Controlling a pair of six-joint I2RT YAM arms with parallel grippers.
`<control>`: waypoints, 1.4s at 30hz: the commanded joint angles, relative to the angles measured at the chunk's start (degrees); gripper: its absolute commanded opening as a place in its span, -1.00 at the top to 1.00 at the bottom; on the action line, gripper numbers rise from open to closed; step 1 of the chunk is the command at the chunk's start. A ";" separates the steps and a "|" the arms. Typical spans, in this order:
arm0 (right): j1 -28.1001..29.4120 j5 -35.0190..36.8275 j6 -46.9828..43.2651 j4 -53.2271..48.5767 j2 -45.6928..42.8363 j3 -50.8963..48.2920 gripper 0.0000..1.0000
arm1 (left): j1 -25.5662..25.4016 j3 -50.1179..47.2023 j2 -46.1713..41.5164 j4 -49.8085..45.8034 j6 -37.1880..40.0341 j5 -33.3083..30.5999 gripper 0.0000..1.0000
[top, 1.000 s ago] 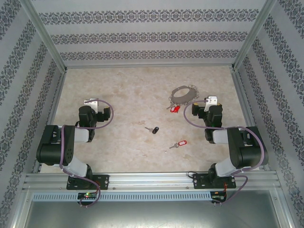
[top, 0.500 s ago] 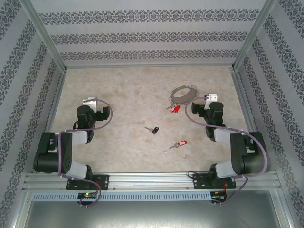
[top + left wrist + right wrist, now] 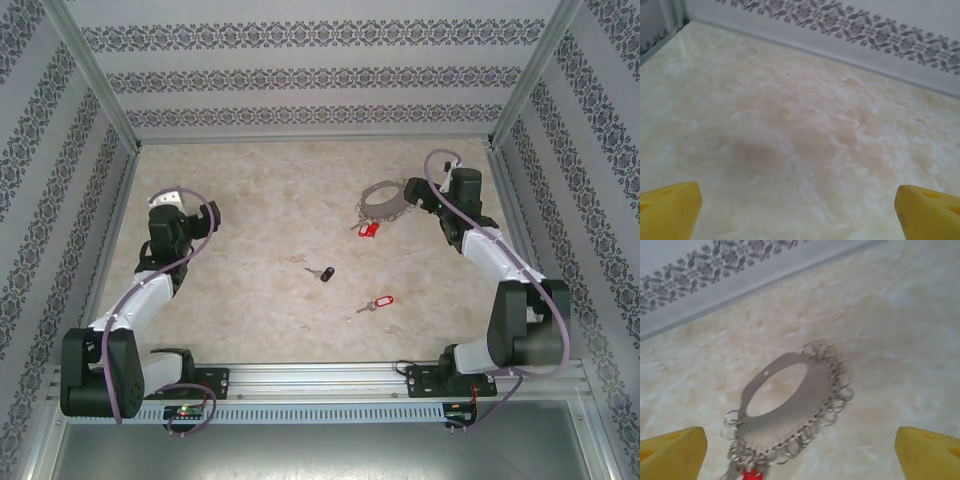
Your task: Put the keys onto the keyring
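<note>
The grey keyring [image 3: 385, 199] lies flat at the back right of the table, its rim lined with small loops; in the right wrist view the keyring [image 3: 790, 405] sits between and ahead of my yellow fingertips [image 3: 672, 452]. A red-tagged key [image 3: 367, 230] lies at the ring's near edge, its red tag [image 3: 751, 475] just showing. The black-headed key [image 3: 322, 273] rests mid-table, and a second red-tagged key [image 3: 376, 303] nearer the front. My right gripper [image 3: 415, 192] hangs open beside the ring's right side, holding nothing. My left gripper [image 3: 163, 202] is open over bare table at the far left.
Patterned walls [image 3: 300, 75] and metal frame posts [image 3: 95, 70] close in the marbled table [image 3: 260, 200] on three sides. Both arm bases are bolted to the rail [image 3: 320, 380] at the front edge.
Both arms have stretched out away from their bases. The right gripper moved back and up to the ring's right side; the left gripper swung further left. Keys and ring stayed put.
</note>
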 commanded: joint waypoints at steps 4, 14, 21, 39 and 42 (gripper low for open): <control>3.19 -11.76 3.90 -15.54 10.90 13.47 -0.67 | -0.34 4.87 3.61 -12.41 -9.92 7.92 -0.99; 9.84 -6.77 4.27 -33.14 29.83 36.81 -0.58 | -1.56 6.24 4.01 -15.06 -14.08 17.00 -0.99; 12.63 -5.18 6.08 -41.68 40.20 49.96 -0.54 | -2.13 4.21 -2.21 -18.78 -14.04 20.31 -0.99; 15.52 -4.35 9.60 -51.55 54.34 66.06 -0.52 | -2.29 3.78 -8.90 -24.84 -12.18 23.05 -0.99; 16.46 -5.05 9.34 -51.99 54.25 65.49 -0.49 | -2.29 4.18 -9.15 -25.18 -12.08 23.13 -0.99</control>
